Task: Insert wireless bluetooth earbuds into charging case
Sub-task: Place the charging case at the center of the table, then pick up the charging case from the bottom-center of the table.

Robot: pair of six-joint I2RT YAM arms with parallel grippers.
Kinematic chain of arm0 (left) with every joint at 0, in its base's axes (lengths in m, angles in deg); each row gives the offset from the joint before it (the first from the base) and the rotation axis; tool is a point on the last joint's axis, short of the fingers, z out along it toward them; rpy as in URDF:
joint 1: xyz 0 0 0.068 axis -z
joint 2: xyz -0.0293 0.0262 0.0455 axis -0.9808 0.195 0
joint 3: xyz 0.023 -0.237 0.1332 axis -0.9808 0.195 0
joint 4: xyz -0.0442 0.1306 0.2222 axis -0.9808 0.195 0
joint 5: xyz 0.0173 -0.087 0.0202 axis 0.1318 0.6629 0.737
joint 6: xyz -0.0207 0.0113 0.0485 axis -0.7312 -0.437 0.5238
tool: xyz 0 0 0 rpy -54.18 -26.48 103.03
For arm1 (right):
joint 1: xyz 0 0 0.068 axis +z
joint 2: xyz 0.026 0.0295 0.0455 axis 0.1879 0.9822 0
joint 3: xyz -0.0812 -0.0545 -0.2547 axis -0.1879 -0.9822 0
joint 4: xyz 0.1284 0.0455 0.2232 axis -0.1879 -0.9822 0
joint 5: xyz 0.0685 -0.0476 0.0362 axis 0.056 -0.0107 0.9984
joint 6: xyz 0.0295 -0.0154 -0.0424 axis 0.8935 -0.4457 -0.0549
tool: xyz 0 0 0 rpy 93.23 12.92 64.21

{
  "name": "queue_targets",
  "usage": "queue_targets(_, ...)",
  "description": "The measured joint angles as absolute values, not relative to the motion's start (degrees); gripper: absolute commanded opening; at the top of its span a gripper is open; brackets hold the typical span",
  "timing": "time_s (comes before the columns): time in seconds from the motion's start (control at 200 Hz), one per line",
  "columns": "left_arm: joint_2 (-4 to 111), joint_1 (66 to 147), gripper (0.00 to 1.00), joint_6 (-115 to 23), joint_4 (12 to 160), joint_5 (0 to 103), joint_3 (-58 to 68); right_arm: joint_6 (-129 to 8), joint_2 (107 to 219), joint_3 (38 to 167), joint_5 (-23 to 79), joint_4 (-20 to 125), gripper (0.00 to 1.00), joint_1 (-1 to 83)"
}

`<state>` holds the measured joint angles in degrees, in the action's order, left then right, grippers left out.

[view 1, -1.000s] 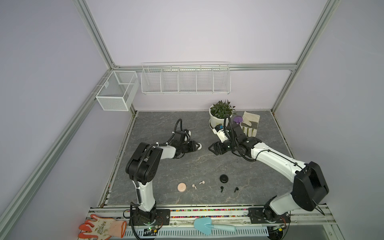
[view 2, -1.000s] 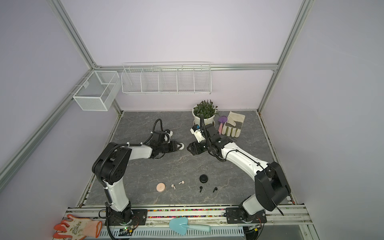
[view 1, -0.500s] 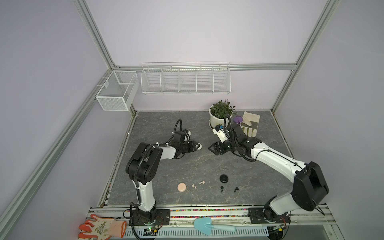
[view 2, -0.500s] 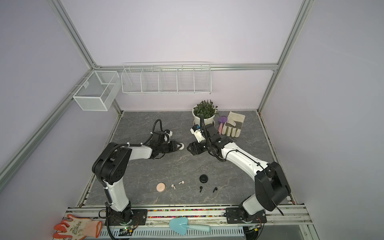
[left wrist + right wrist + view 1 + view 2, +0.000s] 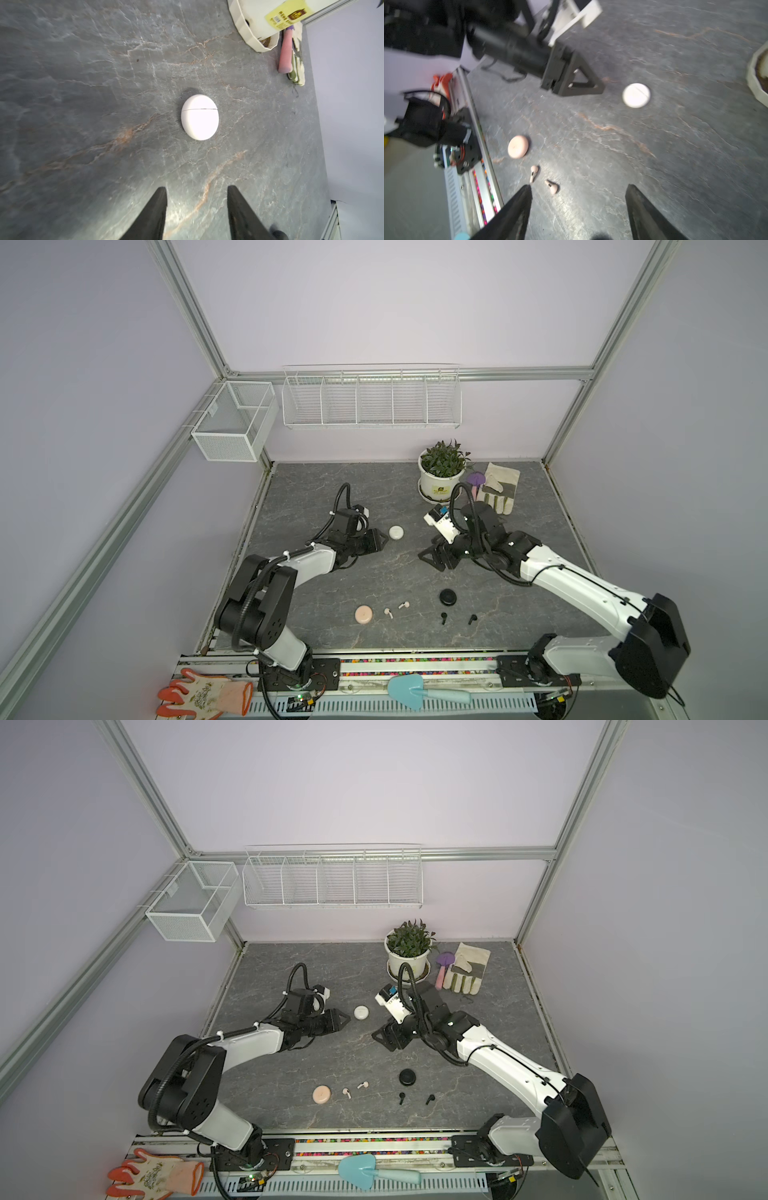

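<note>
Near the front rail (image 5: 415, 660) of the bench (image 5: 316, 489), 2 pink earbuds (image 5: 388, 612) lie just beside a closed pink case (image 5: 363, 614), and 2 black earbuds (image 5: 444, 617) lie near a black case (image 5: 448, 597). Only these 4 earbuds show. A closed white case (image 5: 200, 117) sits straight ahead of the left end effector (image 5: 196, 188), apart from it, with its seam running across the line of approach. That end effector's jaws stand partly apart and hold nothing. The right end effector (image 5: 578, 186) hangs over mid-bench, jaws spread wide and empty. Its tips are aimed left across the bench, and the pink pair lies ahead of it toward the front rail. I judge the black earbuds come next, by the right arm. Their stems lie flat at different angles, so the wrist likely needs turning to close across 1.
</note>
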<state>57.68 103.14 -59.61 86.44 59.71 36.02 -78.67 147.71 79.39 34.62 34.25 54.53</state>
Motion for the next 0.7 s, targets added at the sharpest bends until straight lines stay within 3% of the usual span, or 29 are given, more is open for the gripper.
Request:
queue_targets(0.215,44.83,101.23,0.55,-61.64,92.78,57.63,43.04,-83.61,148.67,73.31,30.22,33.27,0.73,68.04)
queue_targets(0.46,36.41,101.30,0.61,-64.07,93.32,59.16,50.51,-64.66,148.47,78.73,12.12,17.20,0.74,66.45)
queue_targets(0.7,40.72,105.67,0.62,-64.72,87.86,63.53,50.14,-50.44,144.45,74.91,6.09,5.14,0.84,66.43)
